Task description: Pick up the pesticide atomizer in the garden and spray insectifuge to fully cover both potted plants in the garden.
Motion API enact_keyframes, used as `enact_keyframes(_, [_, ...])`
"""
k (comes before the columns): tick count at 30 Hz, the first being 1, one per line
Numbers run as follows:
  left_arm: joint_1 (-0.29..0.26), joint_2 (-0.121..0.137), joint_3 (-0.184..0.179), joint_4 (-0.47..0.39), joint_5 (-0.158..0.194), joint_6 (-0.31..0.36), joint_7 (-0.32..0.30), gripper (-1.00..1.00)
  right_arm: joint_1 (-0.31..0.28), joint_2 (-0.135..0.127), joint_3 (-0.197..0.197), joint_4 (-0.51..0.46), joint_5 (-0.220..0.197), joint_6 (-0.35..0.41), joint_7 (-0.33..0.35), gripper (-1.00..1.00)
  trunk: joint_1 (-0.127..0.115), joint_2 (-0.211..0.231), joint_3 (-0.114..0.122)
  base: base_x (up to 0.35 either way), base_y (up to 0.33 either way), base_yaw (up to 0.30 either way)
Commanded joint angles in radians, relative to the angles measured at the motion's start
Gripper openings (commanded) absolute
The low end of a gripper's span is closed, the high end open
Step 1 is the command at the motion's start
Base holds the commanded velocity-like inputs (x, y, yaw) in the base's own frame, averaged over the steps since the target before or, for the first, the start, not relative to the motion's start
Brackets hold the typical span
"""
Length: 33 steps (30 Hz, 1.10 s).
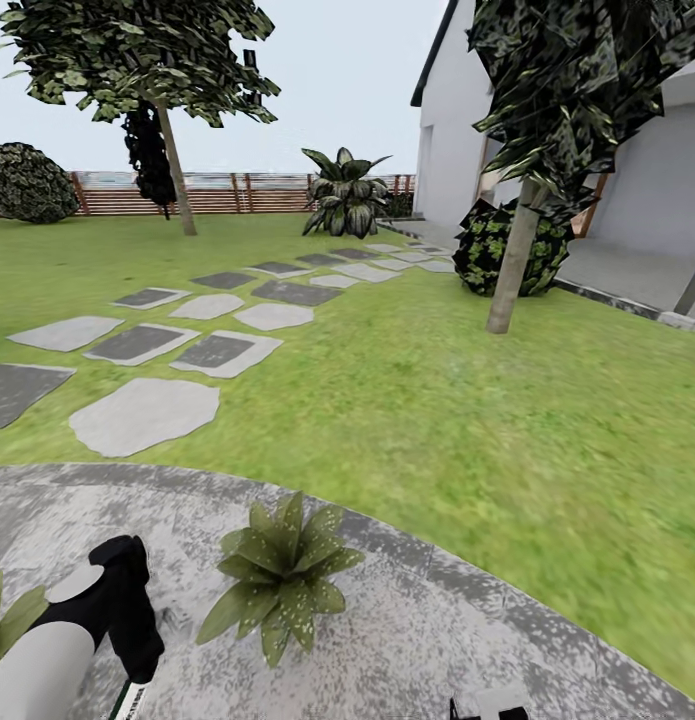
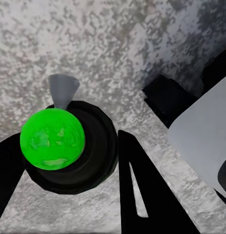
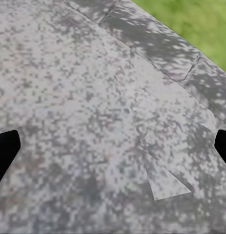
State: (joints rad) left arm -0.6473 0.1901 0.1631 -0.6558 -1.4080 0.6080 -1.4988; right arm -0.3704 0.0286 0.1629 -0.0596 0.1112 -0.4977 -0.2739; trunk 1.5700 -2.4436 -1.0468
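The pesticide atomizer [image 2: 61,146] is gripped between the fingers of the left gripper [image 2: 64,195] above the patio [image 1: 437,640], the right gripper [image 3: 113,146] is spread open with nothing in it, and both potted plants [image 1: 282,575] look still to be sprayed.

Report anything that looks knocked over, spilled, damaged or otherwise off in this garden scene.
Nothing stands out. The potted plant sits upright on the grey patio, leaves intact, with no spill around it. The left gripper has the pesticide atomizer between its fingers, nozzle pointing away over the paving. Stepping stones lie flat in the lawn.
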Motion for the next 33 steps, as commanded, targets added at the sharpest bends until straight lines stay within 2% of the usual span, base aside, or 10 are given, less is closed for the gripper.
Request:
enact_keyframes(1, [0.0,-0.001,0.004,0.002,-0.006,0.01,0.005,-1.0,-0.001,0.0,0.003,0.001,0.01,0.0,-0.01,1.0,-0.001,0.0,-0.001,-0.209,0.24,0.0])
enact_keyframes(5, [-0.001,-0.005,0.007,0.007,-0.004,0.01,0.023,-1.0,-0.001,0.001,0.003,0.001,0.01,0.001,-0.011,1.0,-0.001,0.0,-0.001,-0.081,0.305,-0.039])
enact_keyframes(10, [-0.002,-0.011,0.01,0.006,-0.002,0.012,0.022,-1.0,-0.001,0.001,0.003,0.001,0.01,0.001,-0.011,1.0,-0.001,0.0,-0.001,0.046,0.312,-0.238])
enact_keyframes(17, [0.0,-0.014,0.01,0.011,0.001,0.012,0.017,-1.0,-0.001,0.002,0.003,0.0,0.01,-0.002,-0.011,1.0,-0.001,0.0,-0.001,0.021,0.038,-0.107])
enact_keyframes(20, [0.001,-0.01,0.019,0.047,0.0,0.012,0.021,-1.0,-0.001,0.002,0.003,0.0,0.01,-0.001,-0.011,1.0,-0.001,0.0,-0.001,0.0,0.001,-0.003])
enact_keyframes(25, [0.002,0.0,0.083,0.073,-0.001,0.004,0.03,-1.0,-0.001,0.002,0.003,0.001,0.01,-0.001,-0.011,1.0,-0.001,0.0,-0.001,0.0,0.0,0.0])
enact_keyframes(31, [0.013,-0.009,0.093,0.074,-0.002,0.003,0.035,-1.0,-0.001,0.002,0.003,0.001,0.01,-0.001,-0.011,1.0,-0.001,0.0,-0.001,0.0,0.0,0.0])
enact_keyframes(33, [0.014,-0.01,0.094,0.074,-0.002,0.003,0.062,-1.0,-0.001,0.001,0.002,0.001,0.009,-0.001,-0.011,1.0,-0.001,0.0,-0.001,0.0,0.0,0.0])
